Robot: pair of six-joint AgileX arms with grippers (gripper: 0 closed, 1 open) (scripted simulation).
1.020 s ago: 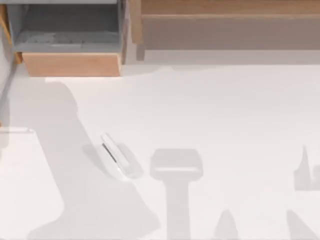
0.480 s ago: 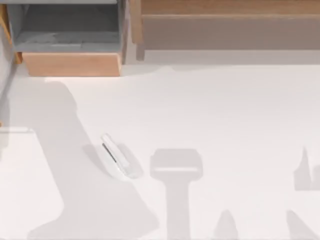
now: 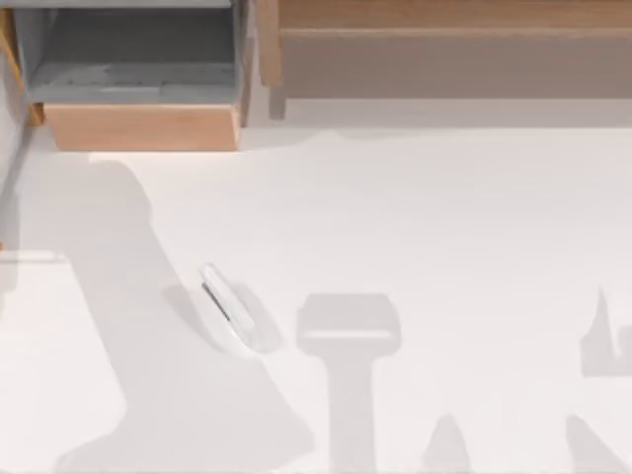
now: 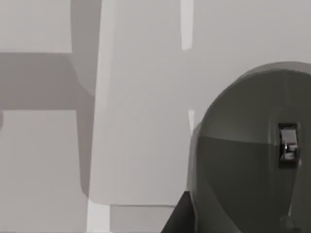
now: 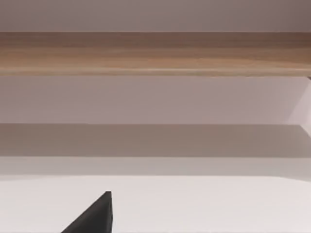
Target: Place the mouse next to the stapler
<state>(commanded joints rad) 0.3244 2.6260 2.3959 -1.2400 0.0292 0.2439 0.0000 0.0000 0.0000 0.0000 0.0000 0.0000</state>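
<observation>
The stapler (image 3: pixel 229 306), a slim white bar with a thin dark stripe, lies slantwise on the white table left of centre in the top view. The mouse (image 4: pixel 252 165), dark olive-grey and rounded with a small shiny wheel, looms large and very close in the left wrist view. My left gripper (image 4: pixel 204 213) is shut on it, one black finger (image 4: pixel 177 221) lying against its edge, and the pale table shows behind. A black part of my right gripper (image 5: pixel 95 218) pokes into the right wrist view, facing a wooden shelf.
An open wooden drawer box (image 3: pixel 138 123) stands at the back left. A long wooden shelf (image 3: pixel 444 20) runs along the back right, also in the right wrist view (image 5: pixel 155 53). Grey arm shadows fall across the table's front and left.
</observation>
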